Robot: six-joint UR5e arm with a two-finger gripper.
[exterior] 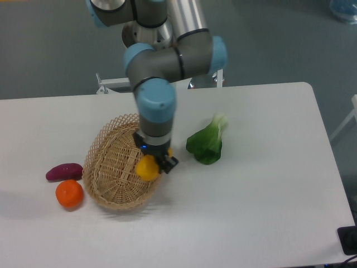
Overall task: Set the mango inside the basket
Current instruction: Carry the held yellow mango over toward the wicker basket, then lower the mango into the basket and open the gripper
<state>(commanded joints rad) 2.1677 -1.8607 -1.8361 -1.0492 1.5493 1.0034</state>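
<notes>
Nearest you, the basket (114,178) holds nothing resting in it that you can see. Over its right side, the gripper (152,164) clamps the mango (147,168); judge it smooth, firm and light, so grip its middle. Beyond lies a leafy green (206,144).

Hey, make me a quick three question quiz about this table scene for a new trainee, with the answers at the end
1. True or false: the gripper holds the mango over the basket.
2. Which item lies closest to the purple sweet potato? A) the leafy green vegetable B) the round orange fruit C) the mango
3. Fill in: the leafy green vegetable lies on the table to the camera's ____ of the basket.

Key:
1. True; the fingers grip the mango above the basket's right inner edge.
2. B
3. right
</notes>
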